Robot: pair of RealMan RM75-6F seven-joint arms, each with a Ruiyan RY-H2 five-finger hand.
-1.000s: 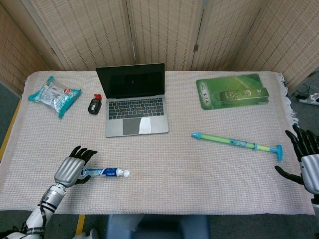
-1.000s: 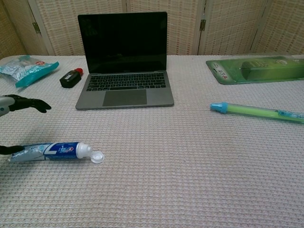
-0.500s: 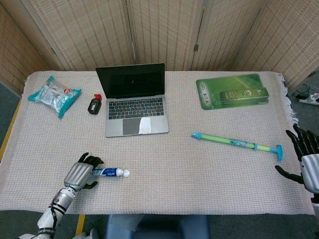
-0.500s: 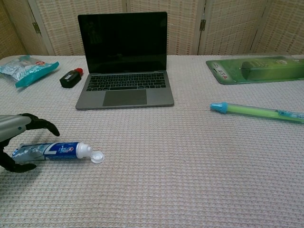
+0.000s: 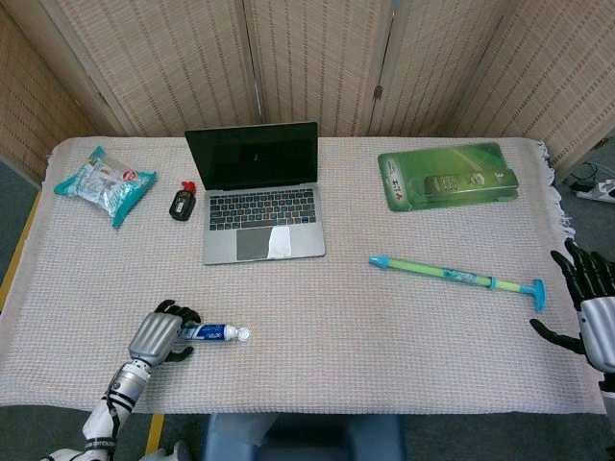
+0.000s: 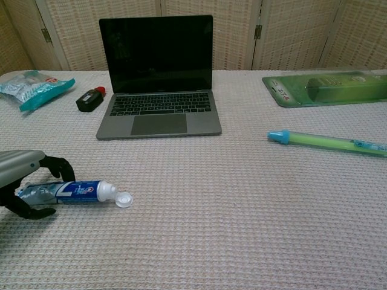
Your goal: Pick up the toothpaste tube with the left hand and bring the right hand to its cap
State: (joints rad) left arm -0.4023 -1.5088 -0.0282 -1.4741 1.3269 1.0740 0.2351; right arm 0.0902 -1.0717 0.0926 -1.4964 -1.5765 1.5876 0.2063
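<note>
Near the front edge of the table (image 5: pixel 404 365), the toothpaste tube (image 6: pixel 66 192) lies flat on the woven cloth, its flip cap (image 6: pixel 124 199) hanging open and pointing toward the robot's right. The left hand (image 5: pixel 159 335) sits over the tube's tail end, fingers (image 6: pixel 59 166) arched above it and the thumb curled along the near side, so the tube runs out from between them. Whether the fingers actually press on the tube cannot be told; the tube rests on the cloth, not lifted.

Far off at the table's right edge, the right hand (image 5: pixel 588 305) hovers with its fingers spread and nothing in it, well apart from the cap.

Farther back, a long green and blue toothbrush-like stick (image 5: pixel 456 277) lies on the right half of the table. Behind the tube stands an open laptop (image 6: pixel 157 78) with a dark screen. Just left of it lies a small black thing with a red end (image 6: pixel 91 98), and beyond that a teal packet (image 5: pixel 104 183). At the far right rests a green blister pack (image 5: pixel 449 176).
</note>
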